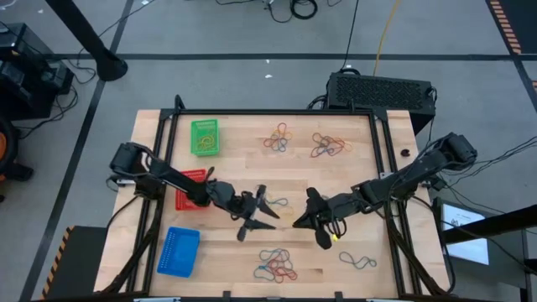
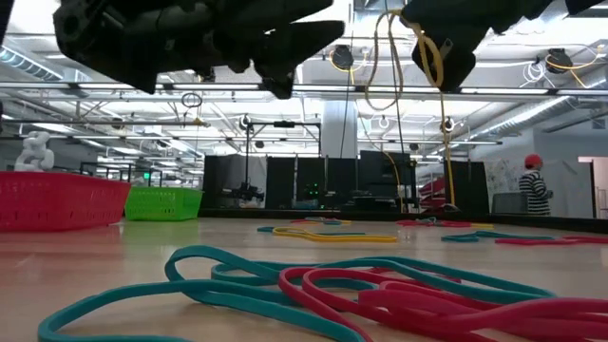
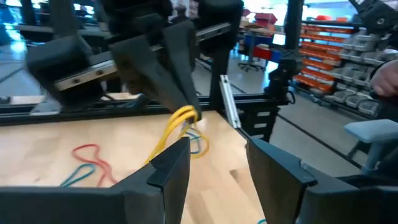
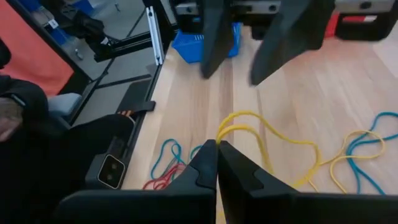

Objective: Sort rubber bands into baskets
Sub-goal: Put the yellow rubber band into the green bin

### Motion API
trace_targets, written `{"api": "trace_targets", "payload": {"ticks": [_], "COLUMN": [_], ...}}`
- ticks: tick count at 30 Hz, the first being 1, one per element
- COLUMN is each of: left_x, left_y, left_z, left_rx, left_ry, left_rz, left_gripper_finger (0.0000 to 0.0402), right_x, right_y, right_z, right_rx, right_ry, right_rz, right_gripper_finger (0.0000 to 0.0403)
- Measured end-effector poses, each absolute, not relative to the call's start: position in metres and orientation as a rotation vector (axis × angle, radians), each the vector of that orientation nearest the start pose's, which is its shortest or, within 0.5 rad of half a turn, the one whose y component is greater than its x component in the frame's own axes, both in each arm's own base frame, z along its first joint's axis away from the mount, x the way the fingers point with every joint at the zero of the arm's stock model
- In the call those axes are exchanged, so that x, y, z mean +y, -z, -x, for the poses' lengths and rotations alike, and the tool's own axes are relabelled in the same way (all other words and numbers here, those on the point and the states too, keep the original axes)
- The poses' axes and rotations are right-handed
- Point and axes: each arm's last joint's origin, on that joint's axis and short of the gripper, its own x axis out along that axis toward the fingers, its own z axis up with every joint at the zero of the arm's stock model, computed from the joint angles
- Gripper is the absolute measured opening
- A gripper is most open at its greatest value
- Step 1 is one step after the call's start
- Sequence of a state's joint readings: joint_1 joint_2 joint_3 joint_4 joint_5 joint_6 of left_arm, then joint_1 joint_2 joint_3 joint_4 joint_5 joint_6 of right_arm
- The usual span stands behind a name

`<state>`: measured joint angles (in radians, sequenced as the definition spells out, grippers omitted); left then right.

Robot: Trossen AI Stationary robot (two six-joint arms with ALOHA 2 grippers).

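High view: barely starting, by the look of it — green basket, red basket and blue basket sitting at the left of the frame with a yellowish band visible inside the green one and none in the others, though the mesh is too small to be sure. Bands lying in loose piles at upper centre, upper right, lower centre and lower right. Left claw and right claw meeting mid-frame, near each other, tips pointing inward.

Low view: hanging from the right claw at top right, a yellow band, well above the table. Left claw hovering at top centre, beside it. Teal and red bands sprawling across the foreground; red and green baskets far left.

Left wrist view: left claw standing parted, empty — yellow band dangling just beyond its tips, centre frame, not between them.

Right wrist view: right claw clenched on the yellow band, loops trailing toward the right of the frame. Looking like a handover, or a pull apart, under way.
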<state>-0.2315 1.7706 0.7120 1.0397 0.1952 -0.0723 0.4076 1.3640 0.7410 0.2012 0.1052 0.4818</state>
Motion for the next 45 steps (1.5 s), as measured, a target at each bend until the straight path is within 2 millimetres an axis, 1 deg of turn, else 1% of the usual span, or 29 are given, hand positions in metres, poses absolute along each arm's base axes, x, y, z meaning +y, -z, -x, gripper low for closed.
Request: {"api": "trace_targets", "payload": {"ticks": [8,12,26,33,41,45], "left_x": [-0.09,-0.092,-0.091,-0.091,-0.091,-0.091], "left_y": [-0.166,-0.161,-0.158,-0.158,-0.159,-0.159], "left_z": [-0.351,-0.356,-0.356,-0.356,-0.357,-0.357], "left_rx": [0.051,0.066,0.096,0.093,0.089,0.089], "left_ry": [0.435,0.444,0.437,0.434,0.433,0.433], "left_rz": [0.07,0.07,0.068,0.068,0.068,0.068], "left_gripper_finger": [0.0166,0.0166,0.0166,0.0166,0.0166,0.0166], "right_x": [0.117,0.119,0.125,0.125,0.117,0.117], "right_y": [-0.217,-0.214,-0.214,-0.214,-0.214,-0.214], "right_z": [-0.278,-0.28,-0.277,-0.278,-0.281,-0.281], "right_rx": [0.435,0.442,0.458,0.457,0.45,0.45], "right_ry": [-0.211,-0.228,-0.273,-0.266,-0.24,-0.238], "right_rz": [-0.385,-0.391,-0.416,-0.417,-0.417,-0.416], "right_gripper_finger": [0.0,0.0,0.0,0.0,0.0,0.0]}}
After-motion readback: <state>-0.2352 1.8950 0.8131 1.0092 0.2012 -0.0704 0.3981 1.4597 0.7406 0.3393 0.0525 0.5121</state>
